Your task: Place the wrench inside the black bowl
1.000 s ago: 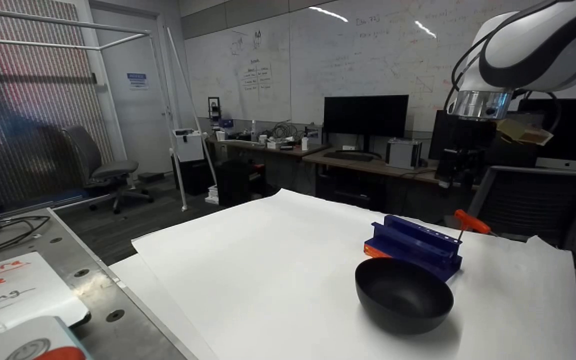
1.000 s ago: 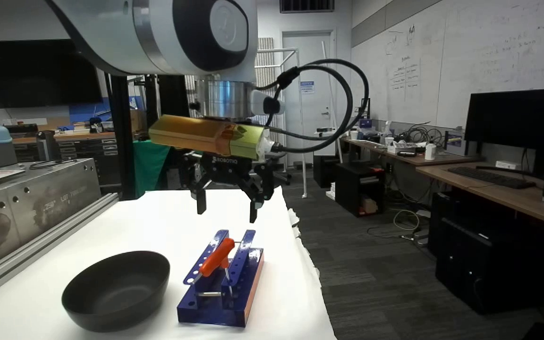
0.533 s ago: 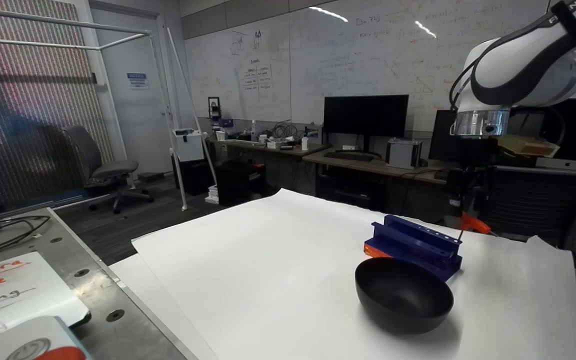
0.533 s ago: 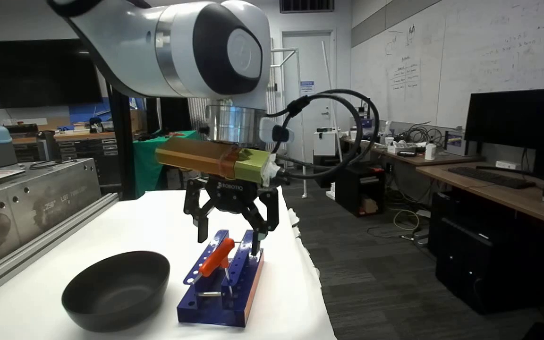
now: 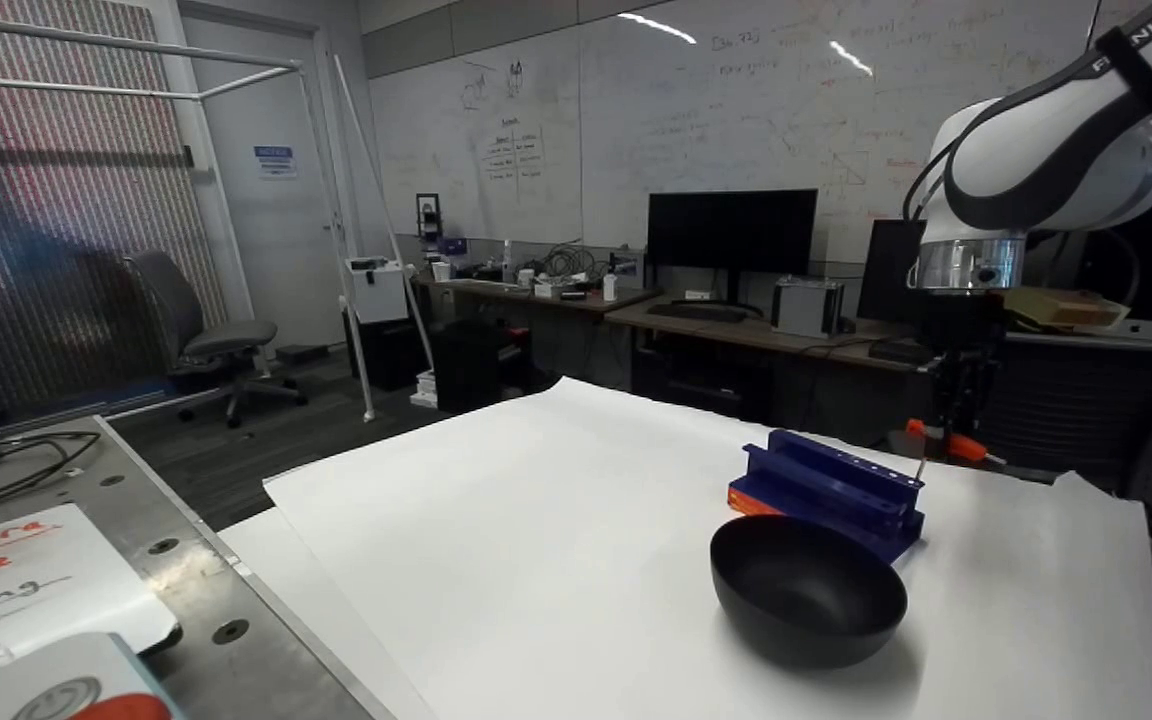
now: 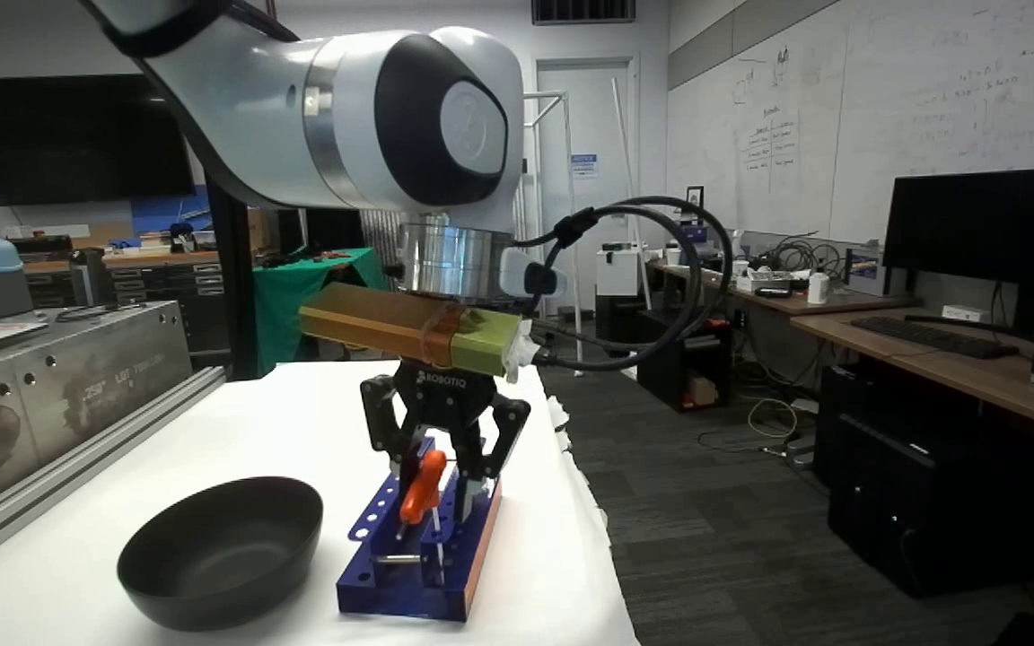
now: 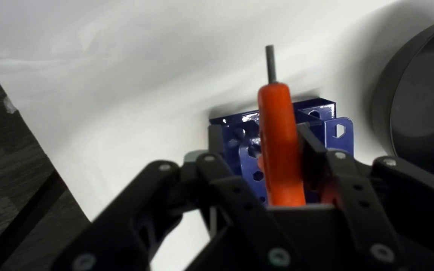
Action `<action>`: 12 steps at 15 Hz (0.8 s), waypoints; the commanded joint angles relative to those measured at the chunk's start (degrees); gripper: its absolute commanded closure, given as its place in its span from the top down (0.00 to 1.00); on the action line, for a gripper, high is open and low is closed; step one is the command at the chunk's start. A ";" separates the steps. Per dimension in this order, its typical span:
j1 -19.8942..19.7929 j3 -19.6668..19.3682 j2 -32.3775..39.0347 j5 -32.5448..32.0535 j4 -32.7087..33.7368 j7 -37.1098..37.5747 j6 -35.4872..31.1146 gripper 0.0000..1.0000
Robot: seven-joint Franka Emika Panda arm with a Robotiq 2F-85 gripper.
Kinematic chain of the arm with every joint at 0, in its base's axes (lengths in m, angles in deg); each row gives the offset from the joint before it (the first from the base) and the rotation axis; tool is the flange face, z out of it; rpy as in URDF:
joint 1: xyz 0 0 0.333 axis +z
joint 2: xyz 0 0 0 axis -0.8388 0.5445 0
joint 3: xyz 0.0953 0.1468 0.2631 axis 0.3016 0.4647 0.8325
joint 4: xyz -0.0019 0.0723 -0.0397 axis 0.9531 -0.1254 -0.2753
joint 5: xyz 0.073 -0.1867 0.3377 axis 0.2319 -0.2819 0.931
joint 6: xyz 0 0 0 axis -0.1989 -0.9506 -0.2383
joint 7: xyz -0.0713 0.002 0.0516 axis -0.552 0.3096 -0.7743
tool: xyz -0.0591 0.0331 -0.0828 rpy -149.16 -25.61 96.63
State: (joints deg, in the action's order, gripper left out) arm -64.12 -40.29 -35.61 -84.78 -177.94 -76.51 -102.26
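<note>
The wrench, an orange-handled tool with a dark shaft, stands with its handle above the blue rack, its lower metal rod reaching down to the rack. My gripper is partly closed around the handle. In the wrist view the right finger lies close against the handle; whether it touches I cannot tell. A gap separates the left finger from it. The black bowl sits upright on the white-covered table beside the rack, with nothing in it, and shows at the right edge of the wrist view.
The blue rack with two perforated rails stands directly under my gripper, near the bowl. White paper covers the table. A steel beam runs along one side. A black chair is behind the table edge.
My gripper has come down from above the rack to the wrench, and its fingers have moved closer together. The wrench handle has turned a little; the bowl and rack stay put.
</note>
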 commanded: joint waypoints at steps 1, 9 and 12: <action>-0.61 0.51 -0.58 -0.39 -0.66 -1.47 -0.82 0.18; -0.08 1.32 -4.52 -1.15 -0.79 -1.44 1.44 0.09; 0.30 2.14 -7.02 -1.02 -0.59 -0.98 1.86 0.09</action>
State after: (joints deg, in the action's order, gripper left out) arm -64.10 -39.08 -38.18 -84.98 -178.39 -77.83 -101.91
